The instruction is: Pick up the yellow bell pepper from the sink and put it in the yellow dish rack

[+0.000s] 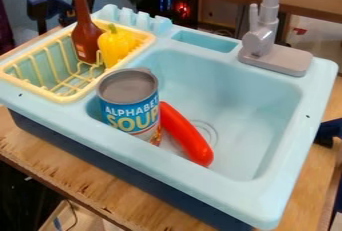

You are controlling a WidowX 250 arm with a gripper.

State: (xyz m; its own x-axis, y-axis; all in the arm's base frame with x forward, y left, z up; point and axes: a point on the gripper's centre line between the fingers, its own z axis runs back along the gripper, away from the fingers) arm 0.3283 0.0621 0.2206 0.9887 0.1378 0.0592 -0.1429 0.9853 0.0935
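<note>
parted, empty pincer (117,0) near brown bottle (85,37), soup can (128,100) and red toy (186,134) in blue sink (272,142)

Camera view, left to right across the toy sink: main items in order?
Brown bottle → soup can → long red toy → grey faucet.
</note>
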